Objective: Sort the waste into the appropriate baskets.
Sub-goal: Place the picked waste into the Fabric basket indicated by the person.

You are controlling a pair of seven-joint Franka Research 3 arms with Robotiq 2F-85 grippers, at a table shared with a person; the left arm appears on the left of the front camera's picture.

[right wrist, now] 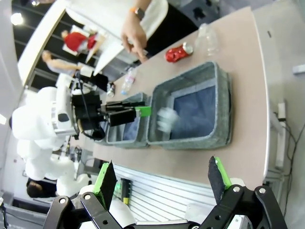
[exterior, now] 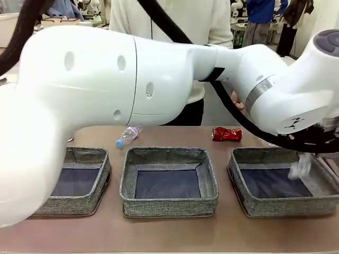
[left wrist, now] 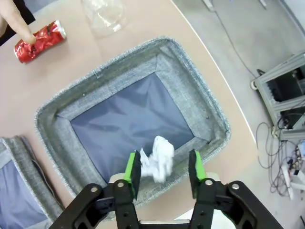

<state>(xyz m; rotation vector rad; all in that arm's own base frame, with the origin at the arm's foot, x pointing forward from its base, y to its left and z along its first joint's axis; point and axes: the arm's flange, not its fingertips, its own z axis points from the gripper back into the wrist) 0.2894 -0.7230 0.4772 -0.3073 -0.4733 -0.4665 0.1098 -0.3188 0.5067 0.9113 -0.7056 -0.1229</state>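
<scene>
**Front view, left to right.** The left basket (exterior: 79, 159), of grey woven fabric with a dark base, stands on the brown surface (exterior: 169, 235). The clear plastic bottle with pink label and blue cap (exterior: 128, 135) lies on its side behind the gap between this basket and the middle basket (exterior: 169, 203). Its cap points toward the robot's left. The dented red drink can (exterior: 226, 134) lies on its side at the far part of the surface, behind the gap between the middle basket and the right basket (exterior: 280, 209). The white left arm (exterior: 106, 79) crosses the scene to the right basket.

**Left wrist view.** The left hand (left wrist: 164, 164) hangs above the right basket's near wall with its green pads apart. The small white scrap (left wrist: 159, 157) is falling below the pads and is narrower than the gap. It touches neither pad. In the front view it appears as a blur over the basket's interior. A person's finger (left wrist: 16, 21) is held near the red drink can. The clear label-less bottle (left wrist: 105, 16) lies near the can, beyond the basket's far wall.

**Right wrist view.** The right hand (right wrist: 162, 162) is raised off to the side of the right basket. Its pads stand wide apart and unclamped.
</scene>
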